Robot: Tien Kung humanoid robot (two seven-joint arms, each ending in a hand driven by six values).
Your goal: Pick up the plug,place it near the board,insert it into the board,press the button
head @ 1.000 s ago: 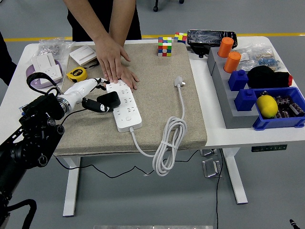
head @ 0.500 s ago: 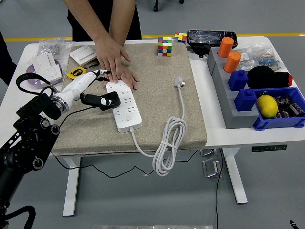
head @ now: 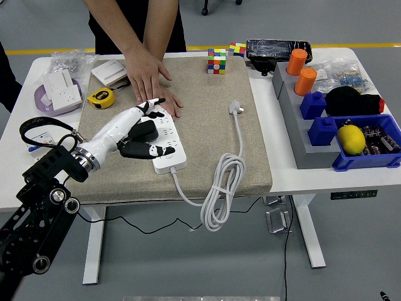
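Note:
A white power strip [head: 171,149] lies on the beige mat [head: 207,150], left of centre. My left hand [head: 152,127], white with black fingertips, reaches over the strip from the left. It is open around a black plug [head: 143,131] that rests against the strip's top face. A person at the far side presses both hands [head: 152,84] flat on the strip's far end. The strip's own white plug [head: 235,108] and coiled cable [head: 219,188] lie to the right. My right arm is out of view.
A yellow tape measure [head: 100,97] and white sockets [head: 61,88] sit at the far left. Rubik's cubes [head: 217,61] stand at the mat's far edge. Grey steps with orange cups [head: 301,70] and blue bins holding a lemon [head: 351,139] stand at right.
My left hand has moved up and to the right, while the black plug has stayed in place on the strip. The person's hands have stayed on the strip's far end.

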